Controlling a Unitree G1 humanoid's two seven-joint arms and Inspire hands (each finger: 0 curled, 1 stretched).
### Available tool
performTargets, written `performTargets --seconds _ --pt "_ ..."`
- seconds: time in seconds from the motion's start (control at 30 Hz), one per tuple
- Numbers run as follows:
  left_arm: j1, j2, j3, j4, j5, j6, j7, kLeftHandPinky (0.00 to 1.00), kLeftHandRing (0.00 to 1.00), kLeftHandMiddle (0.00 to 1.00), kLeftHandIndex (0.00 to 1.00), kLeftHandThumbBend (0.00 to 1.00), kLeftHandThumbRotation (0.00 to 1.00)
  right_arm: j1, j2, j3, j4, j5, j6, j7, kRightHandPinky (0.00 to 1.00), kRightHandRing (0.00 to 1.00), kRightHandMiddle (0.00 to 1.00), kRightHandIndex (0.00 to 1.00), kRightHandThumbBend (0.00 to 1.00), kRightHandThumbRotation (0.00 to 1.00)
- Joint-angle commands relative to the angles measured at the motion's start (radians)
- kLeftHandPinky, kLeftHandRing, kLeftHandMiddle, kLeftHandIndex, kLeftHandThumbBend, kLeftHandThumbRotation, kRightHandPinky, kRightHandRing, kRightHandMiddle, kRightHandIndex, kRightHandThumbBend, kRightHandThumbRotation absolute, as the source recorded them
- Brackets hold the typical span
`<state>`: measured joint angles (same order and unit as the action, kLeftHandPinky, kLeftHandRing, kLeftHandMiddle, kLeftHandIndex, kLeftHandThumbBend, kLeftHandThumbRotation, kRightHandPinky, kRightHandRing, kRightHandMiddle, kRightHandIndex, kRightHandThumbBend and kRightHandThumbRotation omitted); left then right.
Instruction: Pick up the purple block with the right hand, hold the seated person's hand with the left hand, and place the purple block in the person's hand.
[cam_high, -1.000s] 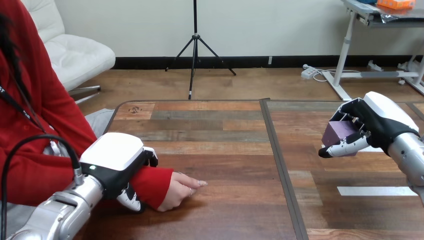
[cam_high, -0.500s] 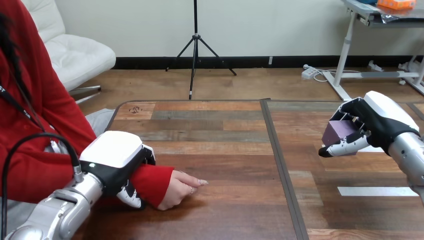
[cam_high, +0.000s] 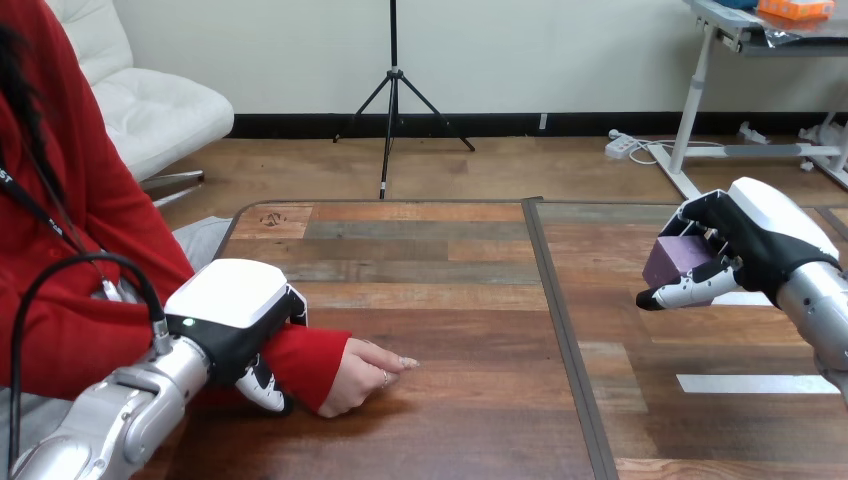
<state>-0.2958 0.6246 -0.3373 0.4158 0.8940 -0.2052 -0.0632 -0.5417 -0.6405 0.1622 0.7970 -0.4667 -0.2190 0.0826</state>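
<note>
Right robot hand (cam_high: 757, 238) around purple block (cam_high: 677, 262)

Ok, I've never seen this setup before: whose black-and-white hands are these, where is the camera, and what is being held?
The camera sits on a humanoid robot's head, looking down across a wooden table. Both machine hands are the robot's own. Its left hand, at the view's left, is curled round the seated person's wrist; the person's hand rests on the table. Its right hand, at the view's right, holds a purple block above the table, well apart from the person's hand.
</note>
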Motion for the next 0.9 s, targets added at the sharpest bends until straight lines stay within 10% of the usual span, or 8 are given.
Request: performTargets --seconds 0.0,0.87 --pt "-0.038 -0.005 -0.023 0.049 -0.002 0.031 -0.030 0.33 0.37 0.41 0.43 0.85 0.00 -0.027 -0.040 -0.031 -0.058 0.014 -0.016 -0.021 0.45 0.47 0.50 0.49 0.75 0.00" --pt "-0.044 -0.028 0.008 0.066 -0.107 0.071 -0.069 0.21 0.28 0.33 0.31 0.77 0.00 -0.028 -0.033 -0.040 -0.065 0.013 -0.010 -0.020 0.45 0.47 0.50 0.49 0.76 0.00"
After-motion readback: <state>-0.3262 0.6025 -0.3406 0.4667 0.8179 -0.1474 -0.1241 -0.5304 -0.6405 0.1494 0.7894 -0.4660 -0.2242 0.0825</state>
